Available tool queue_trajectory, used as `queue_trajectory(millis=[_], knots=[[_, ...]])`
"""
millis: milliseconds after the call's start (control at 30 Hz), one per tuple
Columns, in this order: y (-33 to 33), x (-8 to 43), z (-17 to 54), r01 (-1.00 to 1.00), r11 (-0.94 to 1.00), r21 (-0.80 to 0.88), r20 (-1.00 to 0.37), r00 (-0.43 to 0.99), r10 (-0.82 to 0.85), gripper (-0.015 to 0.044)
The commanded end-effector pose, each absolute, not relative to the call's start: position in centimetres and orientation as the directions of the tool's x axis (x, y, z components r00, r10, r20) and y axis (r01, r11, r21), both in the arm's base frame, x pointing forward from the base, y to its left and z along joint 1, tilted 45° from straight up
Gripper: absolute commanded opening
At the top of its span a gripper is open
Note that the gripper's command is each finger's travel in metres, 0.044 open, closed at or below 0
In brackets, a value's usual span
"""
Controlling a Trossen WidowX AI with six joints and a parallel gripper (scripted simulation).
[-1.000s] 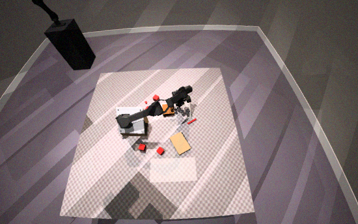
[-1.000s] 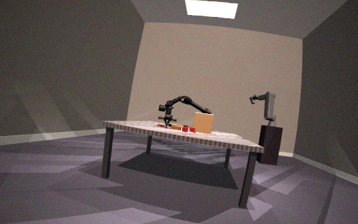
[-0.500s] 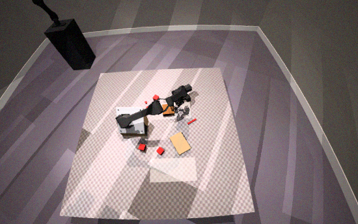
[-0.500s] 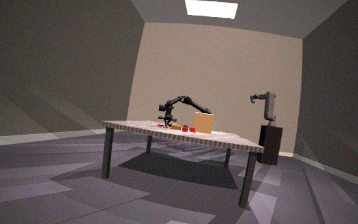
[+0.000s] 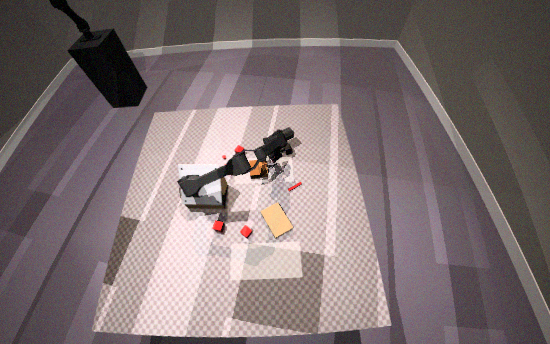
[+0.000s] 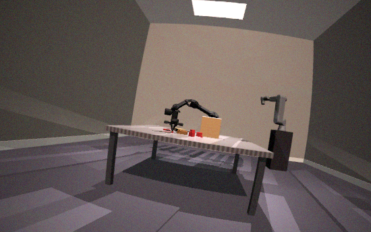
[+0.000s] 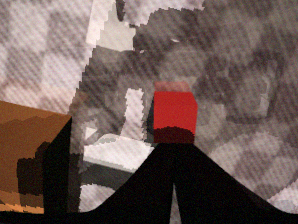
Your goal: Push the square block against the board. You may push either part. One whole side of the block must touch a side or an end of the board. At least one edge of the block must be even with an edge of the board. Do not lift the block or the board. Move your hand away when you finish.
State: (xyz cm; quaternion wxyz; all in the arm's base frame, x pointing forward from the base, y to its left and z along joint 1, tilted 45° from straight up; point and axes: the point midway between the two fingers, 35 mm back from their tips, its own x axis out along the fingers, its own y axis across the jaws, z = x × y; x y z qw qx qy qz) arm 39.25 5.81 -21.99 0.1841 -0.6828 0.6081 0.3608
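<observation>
End effector (image 7: 174,185) (shut) touching block (image 7: 174,112)

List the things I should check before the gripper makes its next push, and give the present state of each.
1. Gripper shut with nothing between the fingers, fit for pushing: ok.
2. Fingertips lined up behind the red block: ok; in the wrist view it sits straight ahead of the tips. Contact itself: cannot tell.
3. A block already rests against the board: not ok; in the top view the tan board lies alone, apart from every block.
4. Room beside the orange block: cannot tell; it is close on the left of the wrist view and the fingers may brush it.
5. Board flat on the table, not lifted: ok.
</observation>
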Motion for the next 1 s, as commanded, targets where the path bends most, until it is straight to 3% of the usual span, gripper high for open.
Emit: queue_trajectory(millis=[0,967], knots=[[6.2,39.3,-22.1,-0.964,-0.192,0.182,-0.720,0.003,-0.694,0.0000],[7.5,38.7,-23.4,-0.964,-0.197,0.178,-0.724,0.007,-0.690,0.0000]])
